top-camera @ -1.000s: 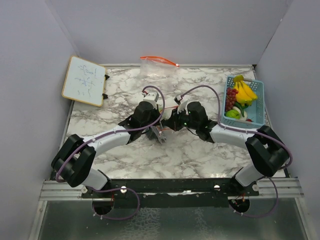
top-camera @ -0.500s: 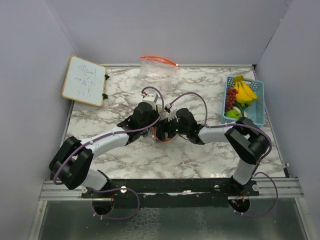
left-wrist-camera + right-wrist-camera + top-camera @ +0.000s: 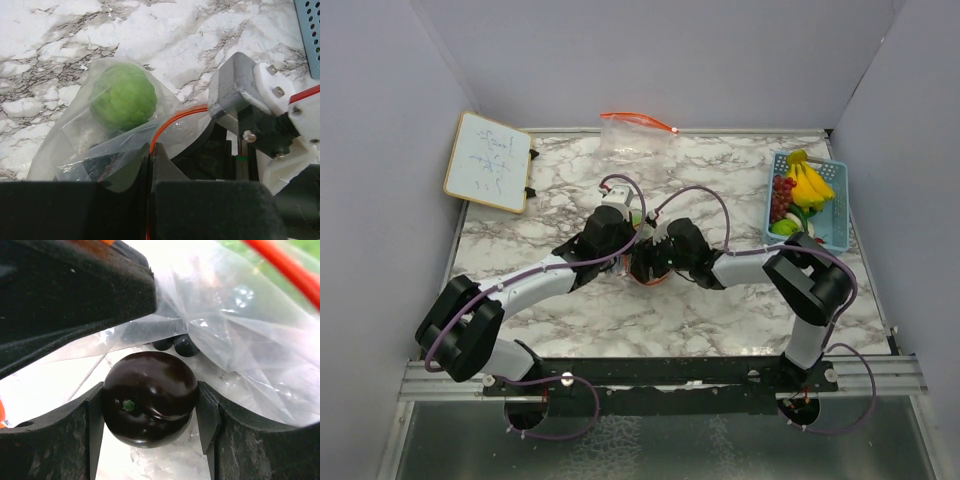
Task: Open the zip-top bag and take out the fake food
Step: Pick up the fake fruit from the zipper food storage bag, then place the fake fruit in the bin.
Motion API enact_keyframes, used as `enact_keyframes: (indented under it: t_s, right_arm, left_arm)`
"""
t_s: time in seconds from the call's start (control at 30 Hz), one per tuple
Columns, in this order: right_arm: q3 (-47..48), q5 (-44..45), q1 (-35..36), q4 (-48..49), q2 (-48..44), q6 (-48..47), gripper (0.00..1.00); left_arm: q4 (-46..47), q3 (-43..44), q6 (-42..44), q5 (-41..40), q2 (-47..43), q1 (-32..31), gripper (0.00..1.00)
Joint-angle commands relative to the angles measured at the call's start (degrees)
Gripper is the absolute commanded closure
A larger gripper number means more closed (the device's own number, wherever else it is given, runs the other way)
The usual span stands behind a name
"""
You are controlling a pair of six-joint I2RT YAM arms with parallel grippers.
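The zip-top bag (image 3: 65, 145) lies at the centre of the marble table (image 3: 720, 300), where the two wrists meet; the top view hides most of it. A green bumpy fruit (image 3: 123, 96) sits inside the bag, at 11 o'clock from the left gripper (image 3: 150, 155). The left gripper's fingers are clenched on the bag's edge, and the orange zip strip (image 3: 172, 120) curves out from between them toward 2 o'clock. The right gripper (image 3: 151, 412) is clamped on a dark round fruit (image 3: 149, 395), one pad touching each side of it. Clear film surrounds the fruit; whether film lies between pads and fruit cannot be determined. Small dark spheres (image 3: 176, 344) rest just beyond it at 12 o'clock. At 2 o'clock on the table a light-blue basket (image 3: 840, 215) holds a yellow banana bunch (image 3: 808, 182), a dark red grape cluster (image 3: 782, 197) and a lime-green fruit (image 3: 785, 228). A second clear bag (image 3: 632, 137) with an orange strip lies at 12 o'clock against the far edge. A whiteboard (image 3: 488, 161) leans at 10 o'clock
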Motion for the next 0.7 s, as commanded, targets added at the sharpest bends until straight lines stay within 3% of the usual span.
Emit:
enact_keyframes:
  t_s: [0.0,0.27,0.47,0.57,0.67]
  right_arm:
    - [-1.1,5.1,0.5,-2.8,-6.0,-1.5,0.56]
    - [-4.2,14.4,0.0,-6.9,-22.3,-5.9,0.53]
    - [-4.1,21.1,-4.1,-16.2,-33.8,-10.5,0.53]
    - [-4.6,20.6,-11.7,-19.3,-40.0,-13.3,0.53]
    - [-4.6,16.4,-24.4,-20.2,-40.8,-12.6,0.53]
  left_arm:
    - [0.9,-0.6,0.3,-1.2,-1.2,-0.2,1.0]
    - [1.5,-0.3,0.5,-0.8,0.3,-0.2,1.0]
    - [1.8,0.6,0.6,0.2,1.3,-0.2,1.0]
    - [2.0,0.5,0.7,0.2,1.3,-0.2,1.0]
    - [2.8,0.6,0.4,0.8,1.9,-0.2,1.0]
